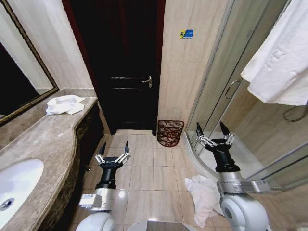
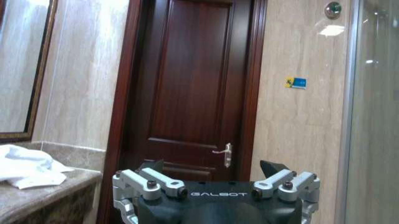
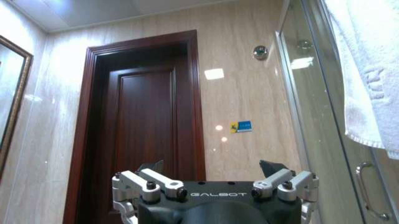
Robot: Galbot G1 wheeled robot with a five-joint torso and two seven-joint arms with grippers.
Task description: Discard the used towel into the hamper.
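A crumpled white towel [image 1: 204, 195] lies on the floor tiles beside my right arm's base. The hamper [image 1: 170, 133], a small dark reddish-brown open-weave basket, stands on the floor against the wall between the door and the shower. My left gripper [image 1: 114, 145] [image 2: 212, 164] is open, held up over the floor beside the counter, with nothing between its fingers. My right gripper [image 1: 211, 126] [image 3: 212, 164] is also open and holds nothing, raised above the floor towel and to the right of the hamper. Both point toward the door wall.
A stone counter [image 1: 43, 139] with a sink [image 1: 17, 185] runs along the left, with another rumpled white towel [image 1: 63, 104] [image 2: 25, 165] at its far end. A dark wooden door [image 1: 125, 72] is ahead. The glass shower door [image 1: 231, 86] is on the right, with a white towel [image 1: 281, 53] [image 3: 367, 70] hanging.
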